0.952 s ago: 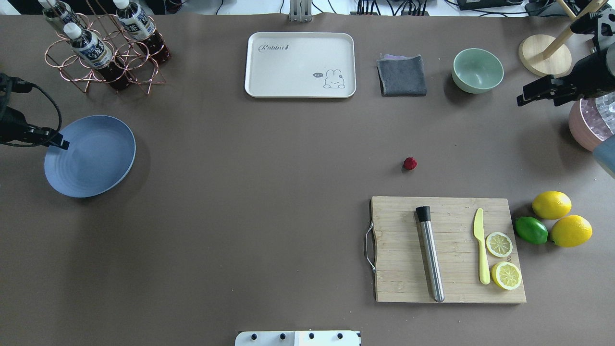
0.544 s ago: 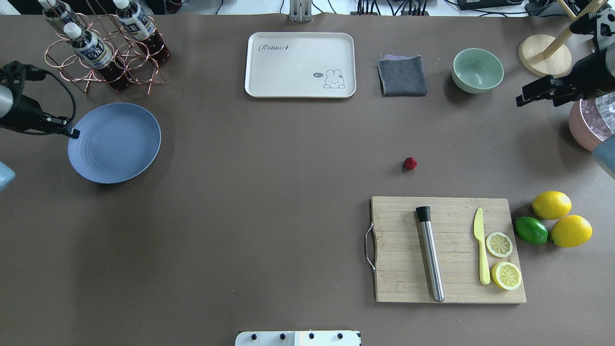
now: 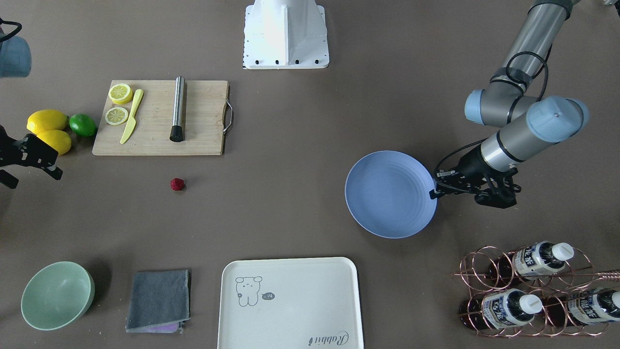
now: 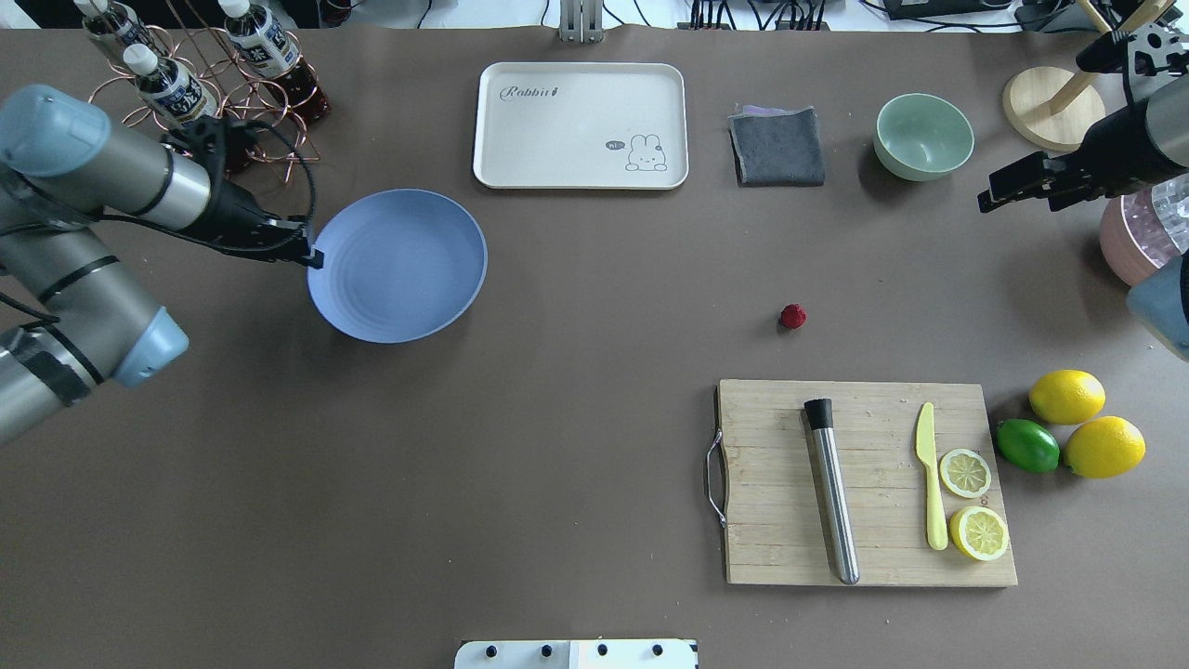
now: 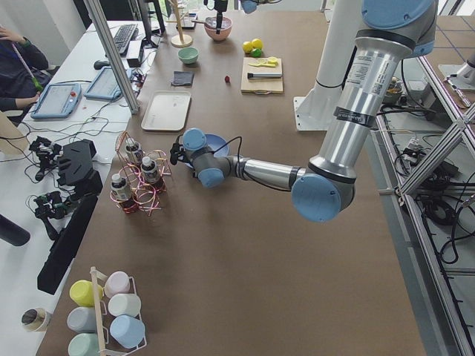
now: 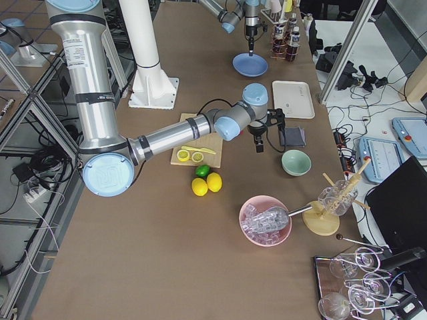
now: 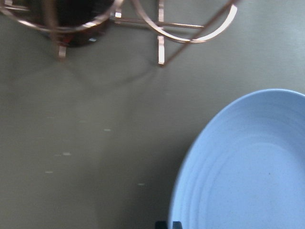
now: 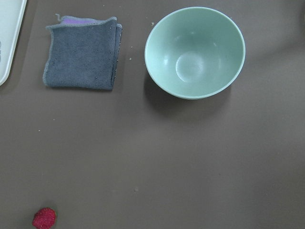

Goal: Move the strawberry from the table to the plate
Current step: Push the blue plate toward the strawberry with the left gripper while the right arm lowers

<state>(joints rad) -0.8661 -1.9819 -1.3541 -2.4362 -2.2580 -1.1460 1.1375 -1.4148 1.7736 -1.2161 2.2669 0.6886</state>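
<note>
Farther out than before, the plate [image 4: 409, 279] rides with the left tool [image 4: 311, 258], which pinches its near rim. The strawberry [image 4: 792, 316] lies on the desk [image 4: 557, 418], well beyond that tool, nearer the spread right tool [image 4: 989, 200]. Keep the plate level, pinch firm.

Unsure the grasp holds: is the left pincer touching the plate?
Touching: the front-facing view shows the left pincer closed on the rim of the plate, no gap.

Periwinkle-blue plate [image 4: 399, 269], dark-red strawberry [image 4: 792, 316]
</note>
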